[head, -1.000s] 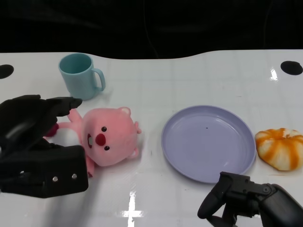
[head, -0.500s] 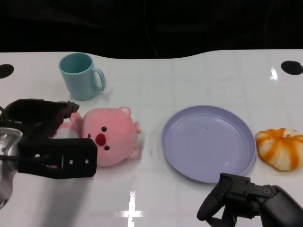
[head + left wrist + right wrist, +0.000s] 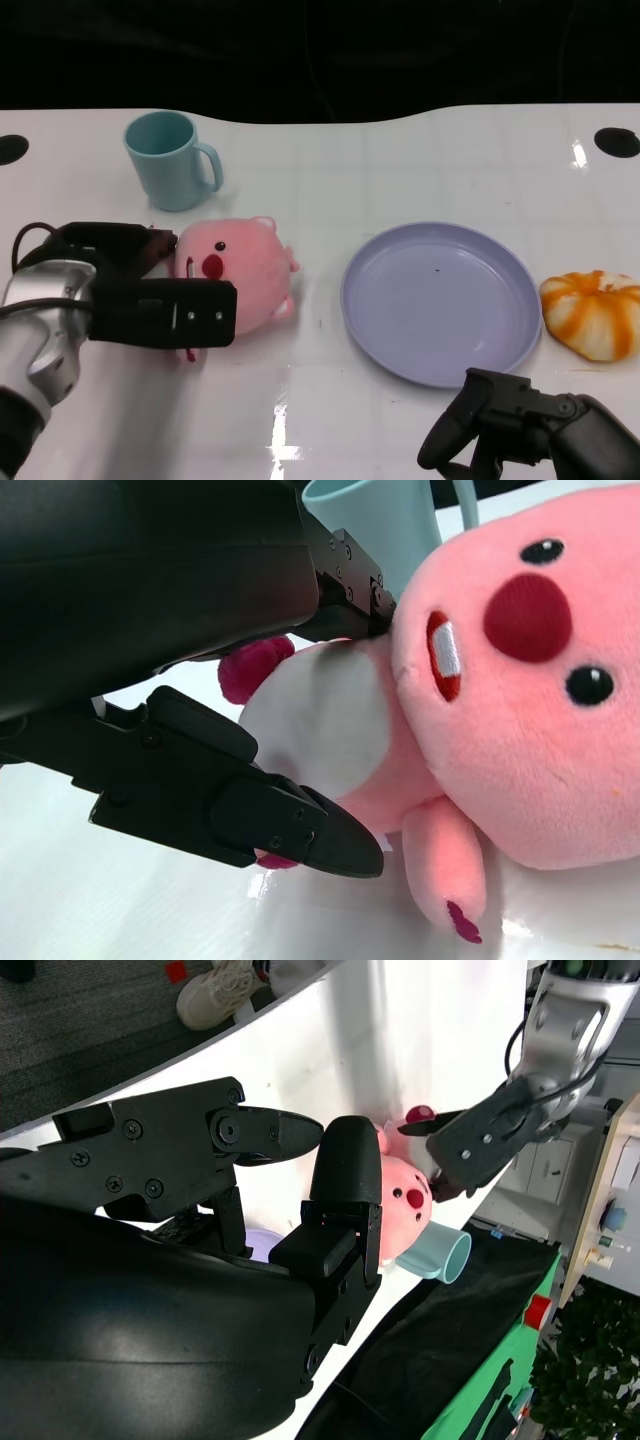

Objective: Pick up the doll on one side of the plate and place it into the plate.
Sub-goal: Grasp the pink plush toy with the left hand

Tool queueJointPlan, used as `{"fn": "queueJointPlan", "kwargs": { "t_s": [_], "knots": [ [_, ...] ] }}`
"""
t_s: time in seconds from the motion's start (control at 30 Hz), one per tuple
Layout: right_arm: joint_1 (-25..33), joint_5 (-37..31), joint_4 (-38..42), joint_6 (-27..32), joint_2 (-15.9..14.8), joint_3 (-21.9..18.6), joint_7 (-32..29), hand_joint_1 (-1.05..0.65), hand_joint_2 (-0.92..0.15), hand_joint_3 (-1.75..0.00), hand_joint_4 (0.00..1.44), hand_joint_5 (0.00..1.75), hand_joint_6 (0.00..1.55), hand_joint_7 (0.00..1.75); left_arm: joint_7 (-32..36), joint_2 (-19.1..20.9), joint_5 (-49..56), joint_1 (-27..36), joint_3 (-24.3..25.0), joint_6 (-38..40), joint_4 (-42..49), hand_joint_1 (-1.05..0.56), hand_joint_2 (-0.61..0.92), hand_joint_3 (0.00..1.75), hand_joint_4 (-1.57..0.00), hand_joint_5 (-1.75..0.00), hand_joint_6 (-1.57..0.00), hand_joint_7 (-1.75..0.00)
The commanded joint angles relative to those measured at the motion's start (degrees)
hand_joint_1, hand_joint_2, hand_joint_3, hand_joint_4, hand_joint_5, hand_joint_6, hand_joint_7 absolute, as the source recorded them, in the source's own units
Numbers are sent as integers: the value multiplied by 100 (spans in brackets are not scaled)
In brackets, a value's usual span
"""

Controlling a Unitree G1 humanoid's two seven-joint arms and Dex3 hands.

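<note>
Pink doll [image 3: 245,275] lies on the table [image 3: 400,160] just left of the plate [image 3: 440,300], not in it yet. Left hand [image 3: 140,290] is at the doll: the wrist view shows one finger above the body and one below, straddling it, but a firm clamp isn't evident, so it's not gripped yet, only bracketed. Doll not lifted. Right hand [image 3: 520,435] sits near the plate's front rim, fingers curled in, holding nothing. Plate is bare. Teal mug [image 3: 170,160] is behind the doll, left of the plate; orange pumpkin toy [image 3: 595,312] is just right of the plate. Progress: reach done, grasp not yet made. Left: close, lift, carry right over the rim, release.
</note>
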Motion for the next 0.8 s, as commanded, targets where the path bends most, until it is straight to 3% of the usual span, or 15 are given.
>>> {"fn": "queueJointPlan", "kwargs": {
  "t_s": [0.03, 0.27, 0.33, 0.4, 0.43, 0.47, 0.53, 0.6, 0.63, 0.67, 0.73, 0.8],
  "knots": [
    [42, 26, -140, 74, -35, -11, 5, -28, -92, -35, 67, 156, 60, 128, -9, -218, -36, -208, -152, 64, 618, -71, 92, 2, -22, -13, -30, -1],
    [86, 29, -218, 113, -50, -27, 12, -29, -92, -35, 66, 156, 60, 127, 100, -569, -214, -461, -270, 15, 1590, -63, 92, 1, -29, -9, -35, -1],
    [88, 37, -230, 121, -43, -25, 8, -29, -92, -35, 67, 156, 60, 128, 101, -644, -275, -480, -304, -4, 1797, -59, 92, 2, -34, -9, -42, -3],
    [94, 37, -261, 163, -40, -22, 6, -29, -92, -35, 67, 156, 60, 128, 154, -706, -338, -476, -317, -51, 1968, -53, 92, 5, -47, -10, -57, -6],
    [95, 25, -282, 186, -44, -18, 3, -29, -92, -35, 67, 156, 60, 128, 290, -737, -437, -430, -250, -148, 2050, -47, 92, 5, -65, -16, -68, -7],
    [95, 17, -294, 199, -47, -18, 2, -29, -92, -35, 67, 157, 60, 128, 399, -759, -512, -404, -204, -224, 2115, -41, 92, 5, -77, -44, -80, -5],
    [93, 4, -311, 213, -54, -21, 2, -28, -92, -35, 67, 157, 60, 128, 784, -763, -686, -277, -79, -479, 2180, -33, 92, 4, -81, -92, -102, -6],
    [101, 25, -313, 222, -54, -34, 9, -28, -92, -35, 67, 156, 60, 128, 1200, -724, -746, -145, -43, -721, 2185, -28, 92, 4, -80, -118, -119, -14],
    [108, 48, -307, 226, -50, -43, 14, -28, -92, -35, 66, 156, 60, 127, 1445, -697, -756, -72, -42, -855, 2183, -25, 92, 12, -76, -150, -101, -78],
    [113, 63, -302, 228, -47, -49, 17, -27, -92, -35, 66, 156, 60, 127, 1613, -679, -761, -32, -50, -949, 2195, -23, 92, 17, -77, -162, -83, -123],
    [112, 60, -291, 223, -50, -55, 17, -27, -92, -35, 66, 157, 60, 127, 1957, -655, -844, 69, 19, -1119, 2190, -22, 92, 29, -81, -172, -66, -164],
    [95, 59, -291, 230, -50, -58, 20, -28, -92, -34, 66, 157, 60, 127, 2267, -623, -904, 148, 83, -1264, 2160, -22, 92, 37, -84, -174, -64, -172]
  ]
}}
